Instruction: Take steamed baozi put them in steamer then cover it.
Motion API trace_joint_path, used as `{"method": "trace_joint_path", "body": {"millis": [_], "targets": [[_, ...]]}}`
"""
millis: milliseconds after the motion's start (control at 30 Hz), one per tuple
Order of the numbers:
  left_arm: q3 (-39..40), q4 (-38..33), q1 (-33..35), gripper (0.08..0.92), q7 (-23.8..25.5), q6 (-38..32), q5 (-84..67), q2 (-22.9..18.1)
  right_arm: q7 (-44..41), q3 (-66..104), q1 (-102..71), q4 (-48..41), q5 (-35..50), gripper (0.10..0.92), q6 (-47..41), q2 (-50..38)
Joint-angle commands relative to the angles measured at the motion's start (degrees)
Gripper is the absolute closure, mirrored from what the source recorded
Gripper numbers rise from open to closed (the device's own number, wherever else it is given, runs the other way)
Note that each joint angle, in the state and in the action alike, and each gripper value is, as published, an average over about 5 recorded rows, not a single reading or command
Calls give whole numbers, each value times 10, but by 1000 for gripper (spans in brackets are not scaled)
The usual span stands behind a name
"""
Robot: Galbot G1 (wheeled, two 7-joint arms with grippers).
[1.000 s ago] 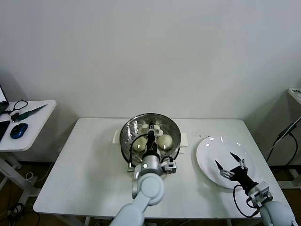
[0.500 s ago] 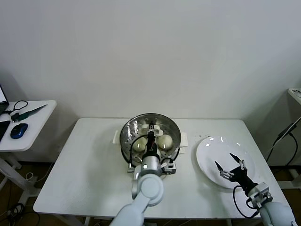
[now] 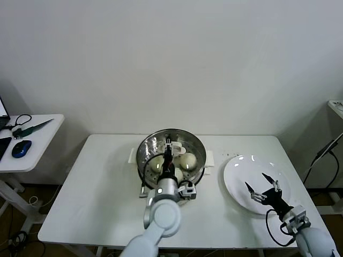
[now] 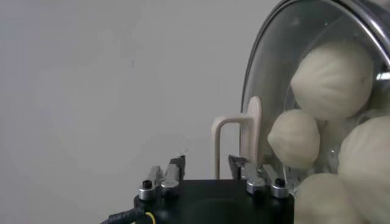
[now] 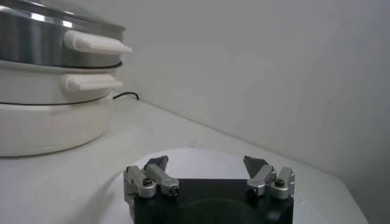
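The steel steamer (image 3: 199, 148) stands at the table's middle on its cream base (image 5: 42, 125). The clear glass cover (image 4: 277, 55) rests on it, its white handle (image 4: 234, 141) upright. Steamed baozi (image 4: 332, 79) lie under the glass, three showing in the head view (image 3: 187, 159). My left gripper (image 4: 207, 164) is open, its fingers on either side of the handle's near leg with a gap on each side. In the head view it (image 3: 168, 153) hovers over the cover's centre. My right gripper (image 3: 262, 185) hangs open over the white plate (image 3: 241, 168), with nothing between its fingers (image 5: 157, 164).
The white plate (image 5: 201, 159) at the right of the table holds nothing. A side table (image 3: 40, 134) at far left carries a blue mouse (image 3: 21, 149) and cables. The steamer's side handles (image 5: 97, 44) stick out to the left and right.
My left gripper, shut on the cover's handle before, has opened and let it go. Its arm has shifted slightly left. The right arm has not moved.
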Motion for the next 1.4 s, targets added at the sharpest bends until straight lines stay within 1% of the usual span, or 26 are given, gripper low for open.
{"method": "trace_joint_path", "body": {"millis": [33,200,233,367,500,667,767,833,900,967,1033,1133,1267,1400], "targets": [[7,-109,36,475,18,7,-29,48,13,-3,7,4,-25,203,-46,-1],[11,-159,73,337,5,1,-52,75,22,-6,15,14,-12,203,-67,4],[10,-167,81,302,1,-2,-59,80,24,-6,16,17,-12,203,-71,4],[-8,-200,116,207,-25,-22,-94,100,31,-6,18,27,1,203,-80,6],[-66,-224,155,180,-88,-75,-168,118,39,-7,12,38,8,203,-83,9],[-201,-245,222,177,-191,-173,-337,131,43,-5,4,50,13,203,-73,18],[-285,-246,265,177,-257,-243,-477,127,44,-5,0,58,15,203,-71,21],[-331,-245,291,177,-293,-284,-566,116,44,-6,-2,62,17,203,-69,24],[-376,-239,313,177,-316,-324,-643,104,45,-7,-3,66,18,203,-68,28],[-425,-223,332,177,-324,-365,-705,92,45,-8,-4,69,19,203,-65,31],[-468,-199,343,177,-317,-394,-764,82,44,-10,-5,71,20,203,-63,34],[-511,-151,352,177,-300,-420,-862,73,45,-11,-7,73,19,203,-58,37],[-531,-100,359,177,-273,-434,-957,59,47,-10,-10,74,19,203,-49,44],[-528,-71,366,177,-249,-439,-989,45,49,-10,-13,74,18,203,-39,55]]}}
